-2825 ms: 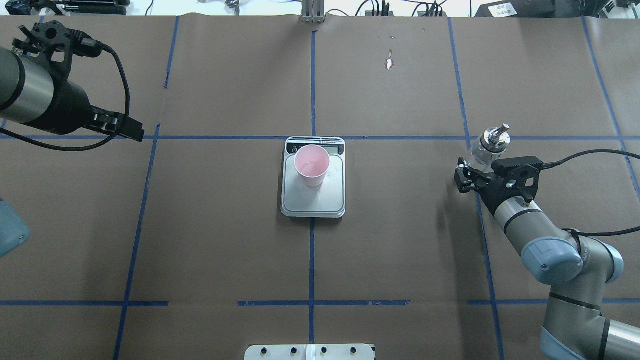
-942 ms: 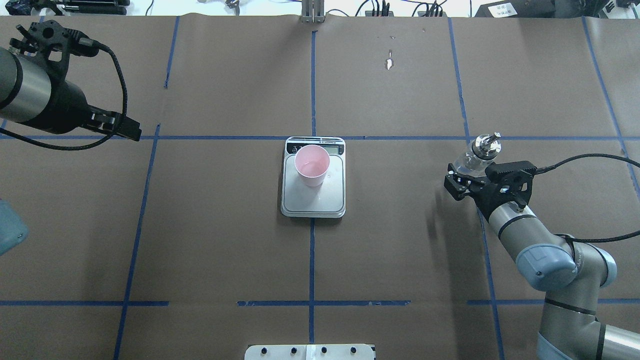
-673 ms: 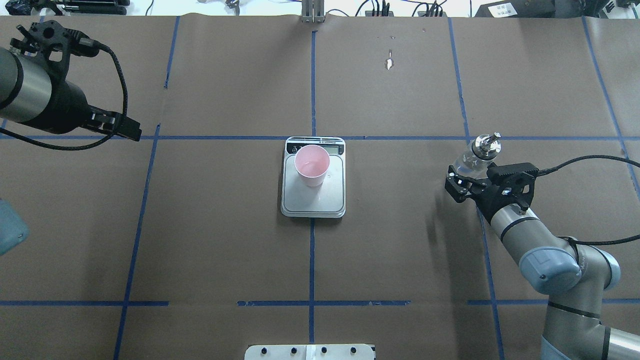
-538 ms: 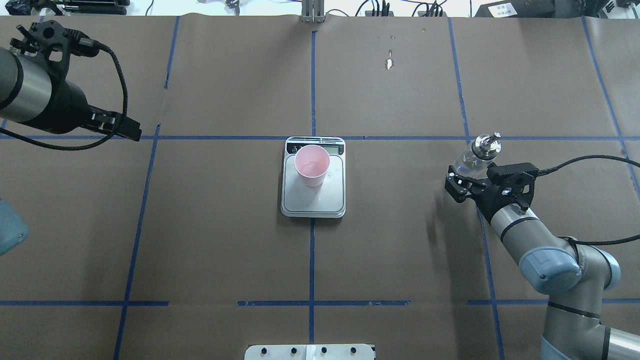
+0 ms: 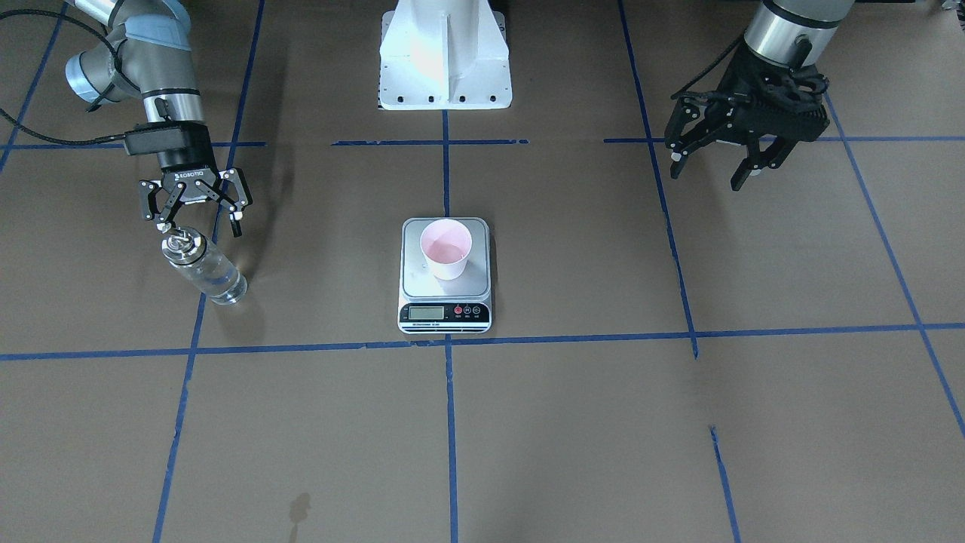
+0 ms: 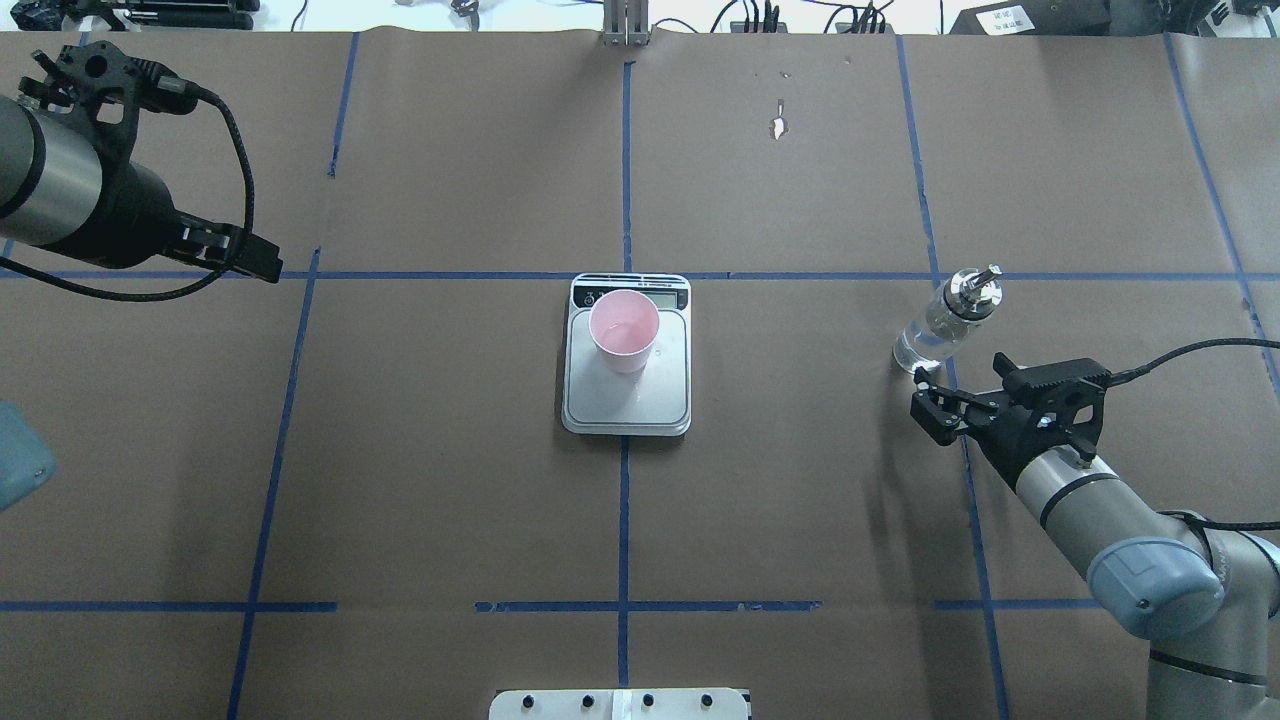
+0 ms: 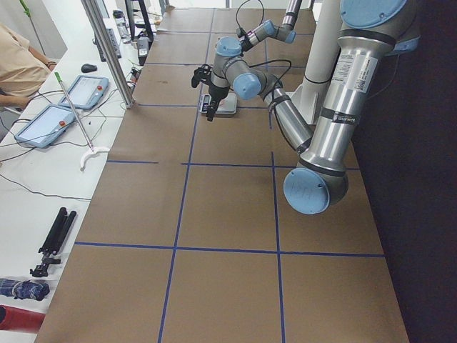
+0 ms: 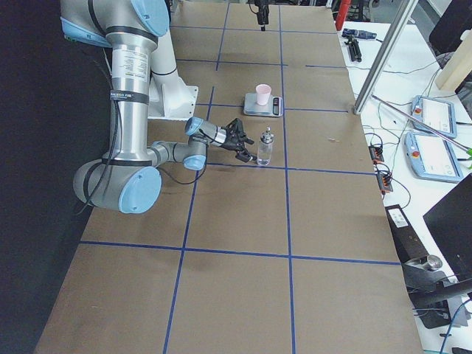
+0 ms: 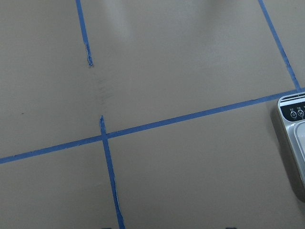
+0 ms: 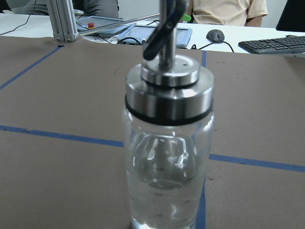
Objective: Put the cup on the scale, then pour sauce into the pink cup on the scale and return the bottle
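The pink cup stands upright on the silver scale, toward its display end; it also shows in the overhead view on the scale. The clear glass bottle with its silver spout cap stands upright on the table at my right, with clear sauce inside. My right gripper is open and empty, just behind the bottle and apart from it. My left gripper is open and empty, raised far off at the left.
Blue tape lines divide the brown paper table cover. The white robot base plate sits at my edge of the table. A small tear in the paper lies at the far middle. Tablets lie on the operators' desk beyond.
My right gripper lowered the bottle to the table, let go of it and drew back toward me. The bottle now stands free. The left arm, cup and scale have not moved.
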You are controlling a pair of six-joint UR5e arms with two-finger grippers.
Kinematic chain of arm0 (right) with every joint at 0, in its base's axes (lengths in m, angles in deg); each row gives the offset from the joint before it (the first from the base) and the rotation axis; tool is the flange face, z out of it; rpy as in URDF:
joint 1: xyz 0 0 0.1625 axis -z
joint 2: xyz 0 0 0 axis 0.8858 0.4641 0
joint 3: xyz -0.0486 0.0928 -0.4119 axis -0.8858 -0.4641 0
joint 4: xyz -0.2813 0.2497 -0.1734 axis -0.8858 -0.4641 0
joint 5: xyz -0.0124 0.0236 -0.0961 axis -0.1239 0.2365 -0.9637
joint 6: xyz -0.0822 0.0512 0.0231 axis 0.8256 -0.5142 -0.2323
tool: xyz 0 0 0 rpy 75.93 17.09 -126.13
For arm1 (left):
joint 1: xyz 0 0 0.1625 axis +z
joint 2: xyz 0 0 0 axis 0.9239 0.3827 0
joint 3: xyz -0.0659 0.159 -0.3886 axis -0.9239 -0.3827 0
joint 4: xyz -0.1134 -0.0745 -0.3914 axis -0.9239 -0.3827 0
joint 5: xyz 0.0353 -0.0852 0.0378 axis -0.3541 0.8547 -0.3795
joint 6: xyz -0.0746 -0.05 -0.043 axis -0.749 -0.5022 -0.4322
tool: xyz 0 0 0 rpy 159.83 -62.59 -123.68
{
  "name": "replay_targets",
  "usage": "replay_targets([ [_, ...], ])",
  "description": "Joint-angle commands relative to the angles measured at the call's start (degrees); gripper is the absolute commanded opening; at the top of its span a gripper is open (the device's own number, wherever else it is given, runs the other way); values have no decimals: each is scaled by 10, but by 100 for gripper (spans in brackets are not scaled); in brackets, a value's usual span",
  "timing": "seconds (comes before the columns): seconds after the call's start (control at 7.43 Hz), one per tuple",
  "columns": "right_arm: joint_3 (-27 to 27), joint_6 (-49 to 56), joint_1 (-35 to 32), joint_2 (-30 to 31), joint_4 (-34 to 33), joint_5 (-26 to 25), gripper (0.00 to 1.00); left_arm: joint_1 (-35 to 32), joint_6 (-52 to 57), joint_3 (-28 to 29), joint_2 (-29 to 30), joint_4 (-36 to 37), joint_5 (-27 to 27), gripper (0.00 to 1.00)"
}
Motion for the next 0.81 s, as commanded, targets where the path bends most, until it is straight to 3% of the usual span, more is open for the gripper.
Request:
replay_targets([
  [0.0,17,0,10,38,0,30,100,0,0,-3,-3,0,0,85],
  [0.27,58,0,9,91,0,74,100,0,0,-7,-4,1,1,86],
  [0.4,64,1,8,101,0,88,100,0,2,-3,-4,1,1,100],
  [0.67,75,1,-12,119,0,147,100,-2,17,-1,-13,-1,3,100],
])
